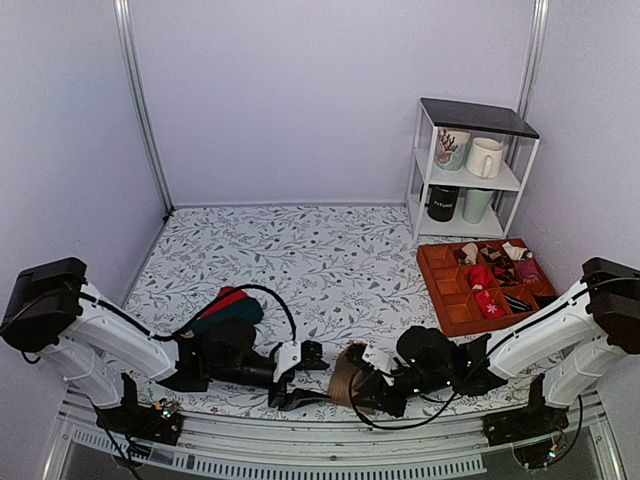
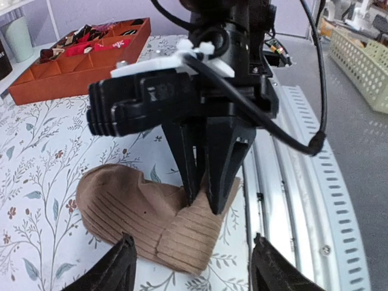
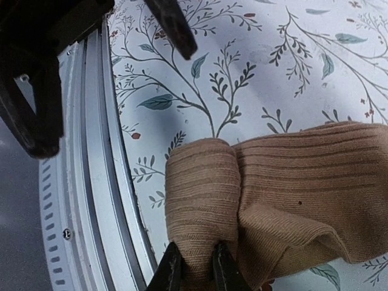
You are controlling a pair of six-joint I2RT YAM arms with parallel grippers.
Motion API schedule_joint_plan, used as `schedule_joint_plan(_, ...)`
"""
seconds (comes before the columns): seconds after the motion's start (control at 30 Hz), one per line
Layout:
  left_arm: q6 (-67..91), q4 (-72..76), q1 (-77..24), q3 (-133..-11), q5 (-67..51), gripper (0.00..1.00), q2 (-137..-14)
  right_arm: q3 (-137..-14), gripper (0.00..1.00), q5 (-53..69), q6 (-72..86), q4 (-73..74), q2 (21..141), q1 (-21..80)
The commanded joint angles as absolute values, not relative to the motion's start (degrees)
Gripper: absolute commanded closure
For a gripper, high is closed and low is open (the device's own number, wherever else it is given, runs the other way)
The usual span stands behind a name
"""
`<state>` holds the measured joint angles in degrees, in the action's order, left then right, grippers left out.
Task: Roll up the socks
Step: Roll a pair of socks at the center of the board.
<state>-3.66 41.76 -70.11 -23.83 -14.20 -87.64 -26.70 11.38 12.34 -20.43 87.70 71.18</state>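
Floral bench, near edge: the socks lie roughly twelve-to-six, at three o'clock from the left tool, folded together; the right tool clamps their fold.

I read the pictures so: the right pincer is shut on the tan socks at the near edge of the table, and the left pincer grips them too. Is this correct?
Not quite. The left pincer does not grip the socks: the left wrist view shows it open, its fingers wide apart. The right pincer is shut on them at the near edge of the table.
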Motion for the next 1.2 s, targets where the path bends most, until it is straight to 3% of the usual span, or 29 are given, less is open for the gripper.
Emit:
schedule_joint_plan(0.0, -10.35, 45.4, -70.76, -26.09, -14.6, 0.31, -94.09, -24.35, 0.86, 23.34, 19.3, -14.33, 88.04, 67.4)
schedule_joint_plan(0.5, -11.77, 47.24, -71.88, -30.5, -18.04, 0.29, -104.16, -26.09, 0.86, 30.47, 21.44, -13.5, 92.26, 63.98)
schedule_joint_plan(0.63, -11.49, 46.41, -71.93, -31.69, -19.37, 0.37, -106.17, -26.61, 0.86, 30.68, 21.4, -12.69, 92.38, 63.51)
schedule_joint_plan(0.8, -10.86, 45.75, -72.39, -31.77, -19.09, 0.39, -107.82, -26.97, 0.86, 31.0, 20.81, -12.14, 92.52, 63.05)
schedule_joint_plan(0.97, -10.3, 44.38, -72.4, -32.38, -19.63, 0.52, -108.3, -27.55, 0.86, 31.28, 20.24, -11.96, 93.62, 62.85)
schedule_joint_plan(1.07, -10.07, 43.58, -72.42, -33.21, -20.04, 0.65, -108.4, -28.07, 0.86, 31.23, 20.05, -11.82, 94.1, 62.8)
schedule_joint_plan(1.17, -9.5, 40.62, -72.38, -35.06, -20.26, 0.92, -109.2, -28.82, 0.86, 30.91, 19.95, -11.34, 94.51, 62.6)
